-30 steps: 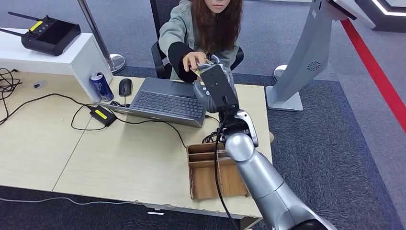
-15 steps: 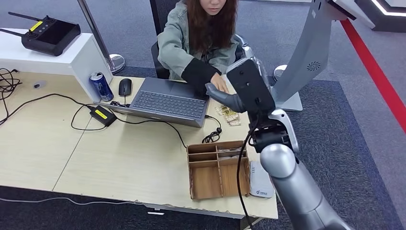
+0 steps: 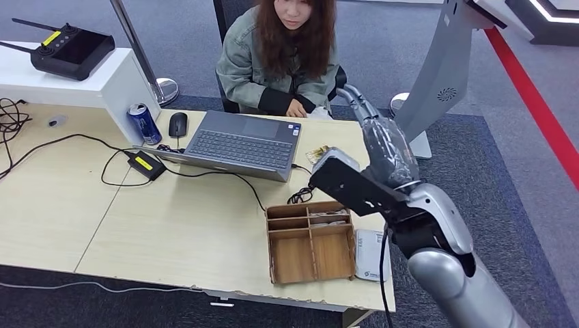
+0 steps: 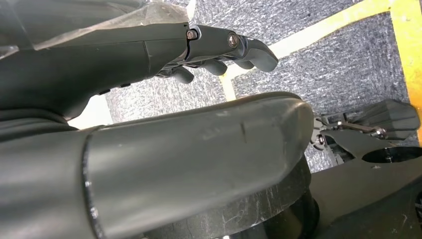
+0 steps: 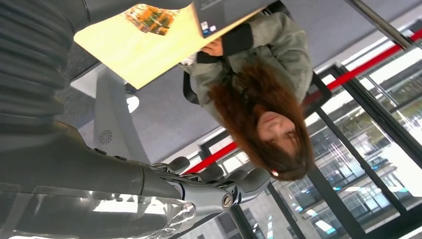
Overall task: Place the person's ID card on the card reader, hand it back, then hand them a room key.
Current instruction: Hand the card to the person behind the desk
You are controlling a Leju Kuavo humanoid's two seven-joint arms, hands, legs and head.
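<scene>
My right hand [image 3: 386,147] is raised over the desk's right end, fingers stretched toward the person and holding nothing; the right wrist view shows its fingers [image 5: 214,186] bare. A few patterned cards [image 3: 318,155] lie on the desk by the laptop's right corner, also seen as cards [image 5: 152,17] from the wrist. The white card reader [image 3: 372,254] lies at the near right edge, beside the wooden tray [image 3: 270,236]. The person [image 3: 287,48] sits behind the desk with both hands [image 3: 298,109] at its far edge. My left hand [image 4: 219,47] hangs over the floor, holding nothing.
An open laptop [image 3: 239,143] sits mid-desk with cables trailing left. A blue can [image 3: 145,123] and a mouse [image 3: 178,124] stand behind it. A grey kiosk stand [image 3: 437,82] rises at the far right. A black controller [image 3: 65,48] rests on the white shelf.
My right hand drew back from the person's hand over the laptop and swung right. The person's arm went down to the cards on the desk, then withdrew to the far edge.
</scene>
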